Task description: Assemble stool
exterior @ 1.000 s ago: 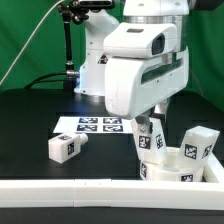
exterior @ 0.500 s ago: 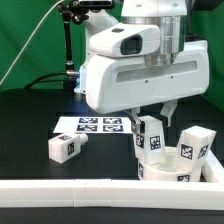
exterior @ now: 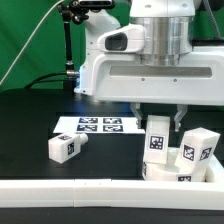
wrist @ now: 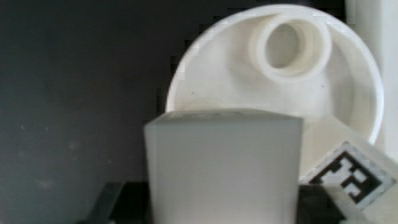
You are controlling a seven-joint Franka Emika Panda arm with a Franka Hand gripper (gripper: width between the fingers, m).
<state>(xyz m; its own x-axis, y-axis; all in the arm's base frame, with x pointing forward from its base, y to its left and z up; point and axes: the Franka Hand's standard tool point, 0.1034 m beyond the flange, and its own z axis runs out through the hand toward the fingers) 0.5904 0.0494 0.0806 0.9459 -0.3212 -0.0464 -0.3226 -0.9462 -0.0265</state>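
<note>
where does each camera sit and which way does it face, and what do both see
Exterior view: off the arm, looking over the rail at the arm head-on; shows its gripper shut on the held leg by the seat.
Wrist view: on the wrist, looking along the gripper at the held leg and the seat; no finger shows clearly.
Shared: the held leg and the seat.

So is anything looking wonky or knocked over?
The tilted leg sits crooked at the seat, on the exterior view's right, instead of standing straight. The lone leg lies on the table, far from the others. The held leg looks upright. Nothing looks broken.
</note>
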